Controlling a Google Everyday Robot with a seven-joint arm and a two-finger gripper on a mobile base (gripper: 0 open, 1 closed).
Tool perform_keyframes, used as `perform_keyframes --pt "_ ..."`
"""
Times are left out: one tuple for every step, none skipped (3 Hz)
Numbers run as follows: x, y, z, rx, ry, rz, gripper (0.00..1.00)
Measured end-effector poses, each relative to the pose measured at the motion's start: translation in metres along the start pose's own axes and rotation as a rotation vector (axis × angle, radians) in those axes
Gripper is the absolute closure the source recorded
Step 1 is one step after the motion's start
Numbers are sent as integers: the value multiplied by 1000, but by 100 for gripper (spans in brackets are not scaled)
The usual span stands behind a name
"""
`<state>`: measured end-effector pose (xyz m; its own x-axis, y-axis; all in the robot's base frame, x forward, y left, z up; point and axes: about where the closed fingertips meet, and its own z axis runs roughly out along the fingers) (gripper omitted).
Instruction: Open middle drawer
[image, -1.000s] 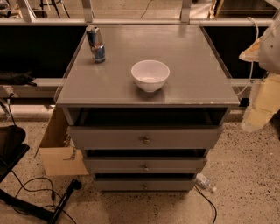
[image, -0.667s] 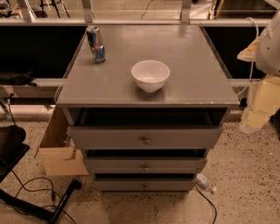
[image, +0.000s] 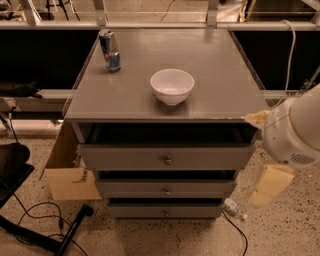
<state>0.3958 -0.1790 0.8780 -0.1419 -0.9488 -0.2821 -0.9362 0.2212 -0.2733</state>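
The grey cabinet (image: 125, 102) has three drawers stacked at its front. The middle drawer (image: 130, 188) has a low flat grey front with a small round brass knob (image: 166, 191) at its centre. It sits between the taller top drawer (image: 120, 157) and the narrower bottom drawer (image: 135, 210). A dark gap shows above each front. My gripper (image: 269, 184) hangs as a cream-coloured piece under the white arm housing (image: 295, 131). It is to the right of the cabinet's front right corner, level with the middle drawer and apart from it.
A white bowl (image: 172, 85) and a drink can (image: 109, 50) stand on the cabinet top. A cardboard box (image: 67, 172) leans at the cabinet's left. Cables and a black stand (image: 60, 235) lie on the speckled floor at left. A small bottle (image: 235, 207) lies by the bottom right.
My arm and gripper have come down and to the left, closer to the cabinet's front right corner. The drawers, bowl and can have not moved.
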Motion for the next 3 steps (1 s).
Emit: perform_keyframes --pt "18 32 85 -60 -3 23 0" --pt "47 69 171 -159 53 48 0" --pt "69 88 231 -195 147 57 0"
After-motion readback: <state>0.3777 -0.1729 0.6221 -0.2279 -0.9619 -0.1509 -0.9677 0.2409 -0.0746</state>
